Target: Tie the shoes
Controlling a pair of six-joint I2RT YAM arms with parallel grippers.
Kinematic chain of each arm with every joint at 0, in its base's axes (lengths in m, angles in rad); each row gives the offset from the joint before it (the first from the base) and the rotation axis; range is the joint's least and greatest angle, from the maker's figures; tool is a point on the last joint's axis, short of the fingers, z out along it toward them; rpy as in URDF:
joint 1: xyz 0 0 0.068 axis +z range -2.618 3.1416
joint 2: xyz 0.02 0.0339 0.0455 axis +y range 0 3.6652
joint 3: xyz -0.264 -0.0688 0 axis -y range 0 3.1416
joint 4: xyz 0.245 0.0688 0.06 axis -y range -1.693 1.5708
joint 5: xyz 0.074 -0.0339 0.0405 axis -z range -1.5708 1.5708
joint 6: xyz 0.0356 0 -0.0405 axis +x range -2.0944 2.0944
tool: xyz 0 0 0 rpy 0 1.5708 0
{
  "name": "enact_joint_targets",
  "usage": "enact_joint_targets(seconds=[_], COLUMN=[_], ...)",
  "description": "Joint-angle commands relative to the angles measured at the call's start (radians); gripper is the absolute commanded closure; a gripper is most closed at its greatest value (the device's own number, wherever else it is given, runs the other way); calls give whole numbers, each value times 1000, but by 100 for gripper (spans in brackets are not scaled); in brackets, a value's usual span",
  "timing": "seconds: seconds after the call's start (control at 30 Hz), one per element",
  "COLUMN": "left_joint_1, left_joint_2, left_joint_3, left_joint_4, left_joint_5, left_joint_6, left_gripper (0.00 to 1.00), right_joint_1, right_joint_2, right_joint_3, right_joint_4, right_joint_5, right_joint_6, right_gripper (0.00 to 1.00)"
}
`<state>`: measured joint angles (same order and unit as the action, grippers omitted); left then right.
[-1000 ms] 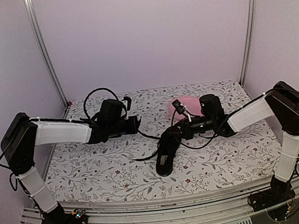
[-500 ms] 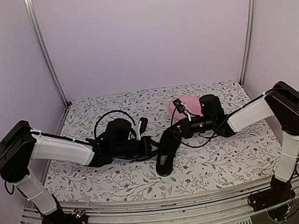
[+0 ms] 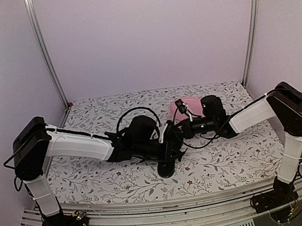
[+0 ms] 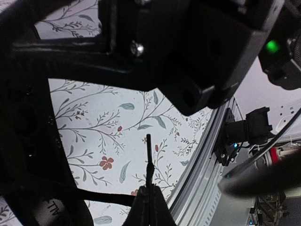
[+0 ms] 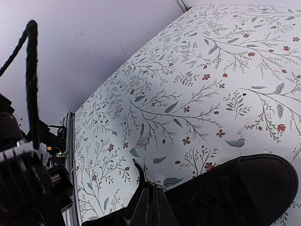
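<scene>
The shoe is matt black cloth with woven laces, on a smooth, matt floral-printed table.

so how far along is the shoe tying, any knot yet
Early stage. Done: both laces look picked up, with the left gripper shut on a thin lace and the right gripper shut on the other lace beside the shoe. In hand: the grippers sit close together over the shoe in the top view. Left: no knot or bow shows, so the knot and bow remain.

A pink plate sits on the floral-print table (toward the back right)
</scene>
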<state>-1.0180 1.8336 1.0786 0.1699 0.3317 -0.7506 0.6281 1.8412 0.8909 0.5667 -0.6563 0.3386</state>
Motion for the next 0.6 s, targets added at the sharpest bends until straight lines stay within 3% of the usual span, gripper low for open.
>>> enact_joint_targets(seconds=[0.0,0.23,0.4,0.57], left_joint_1=[-27,-8,61,124], left_joint_2=[43,-109,-192,-176], left_joint_3=[75,-16,-79,-99], left_joint_4=[-141,-161,-156,-40], left_joint_5=[-6,-177,-253,-249], left_joint_6=[87,174,197,237], left_gripper=[87,50,46,46], right_joint_1=[-4,-4,-3,-4], right_joint_2=[13,5,4,-3], right_joint_3=[34,29,23,13], right_joint_4=[22,21,24,28], right_joint_5=[23,10,-25,-65], right_joint_6=[10,2,-10,-20], right_gripper=[98,98,98,98])
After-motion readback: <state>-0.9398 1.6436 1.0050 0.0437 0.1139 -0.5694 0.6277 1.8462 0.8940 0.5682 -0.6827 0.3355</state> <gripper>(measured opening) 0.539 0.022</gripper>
